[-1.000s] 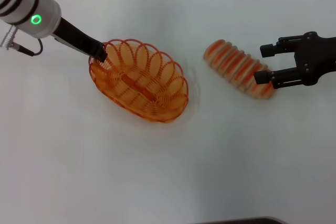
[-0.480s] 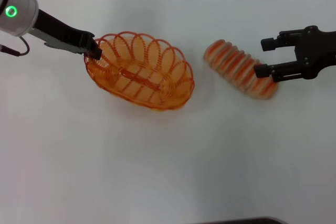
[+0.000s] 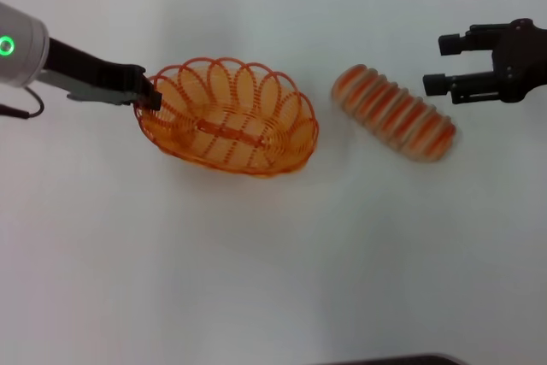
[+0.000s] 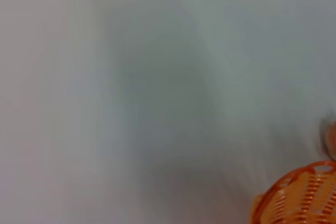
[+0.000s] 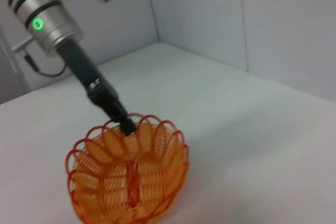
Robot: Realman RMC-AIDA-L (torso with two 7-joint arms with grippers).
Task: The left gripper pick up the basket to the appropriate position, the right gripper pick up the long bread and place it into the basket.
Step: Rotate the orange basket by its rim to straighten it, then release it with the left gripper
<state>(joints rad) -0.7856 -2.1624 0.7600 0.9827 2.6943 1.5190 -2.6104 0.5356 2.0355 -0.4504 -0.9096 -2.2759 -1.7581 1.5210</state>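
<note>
The orange wire basket [image 3: 295, 117] sits on the white table left of centre, lying almost crosswise. My left gripper [image 3: 149, 96] is shut on its left rim; the right wrist view shows that claw [image 5: 126, 125] biting the far rim of the basket [image 5: 157, 145]. A corner of the basket [image 4: 299, 198] shows in the left wrist view. The long bread [image 3: 393, 113], tan with orange stripes, lies slanted to the basket's right, apart from it. My right gripper [image 3: 442, 63] is open just beyond the bread's right end, holding nothing.
The white table [image 3: 256, 262] stretches bare toward me in front of the basket and bread. Grey walls [image 5: 210, 14] stand behind the table in the right wrist view. A dark edge [image 3: 385, 360] shows at the near border.
My left gripper has swung the basket round to lie more crosswise and slightly rightward, its arm rising slightly. The right gripper has drawn back from over the bread's right end.
</note>
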